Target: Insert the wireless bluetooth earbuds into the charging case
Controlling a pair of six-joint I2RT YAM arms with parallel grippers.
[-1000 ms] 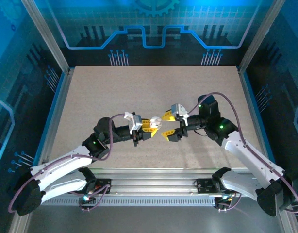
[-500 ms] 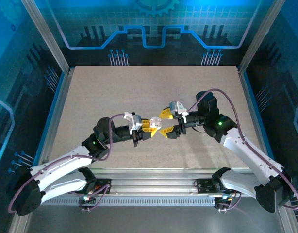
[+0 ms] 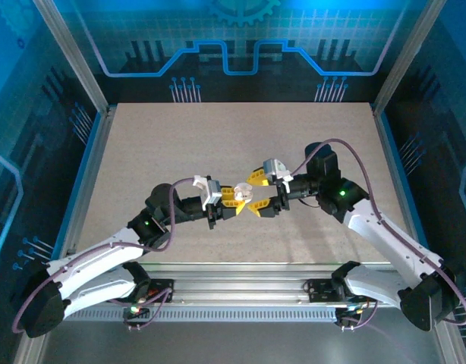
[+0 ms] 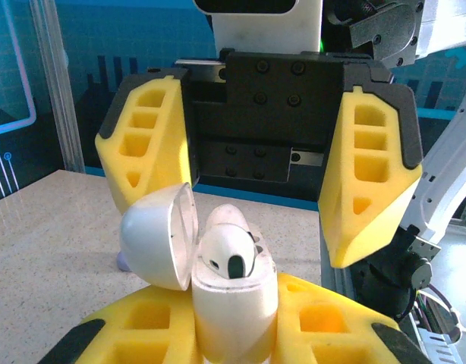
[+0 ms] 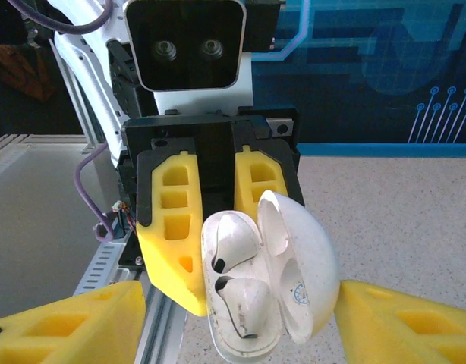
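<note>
Earbuds docked, charging case (image 4: 233,318) held open over the middle of the table (image 3: 180,144)

From my remote station I see white earbuds (image 5: 234,241) sitting in the wells of the case, one (image 4: 227,256) standing a little proud of the rim, so I judge it may need a final press. The lid (image 4: 153,239) is hinged back to one side, leaving the wells exposed. My left gripper (image 3: 234,199) is clenched on the lower body of the case and holds it upright off the surface, nearer the near edge than the far one, which presents the opening to the other arm. My right gripper (image 3: 256,193) faces it with fingers spread and nothing in them, one to each side of the case. Both arms reach inward and meet fingertips to fingertips.
</note>
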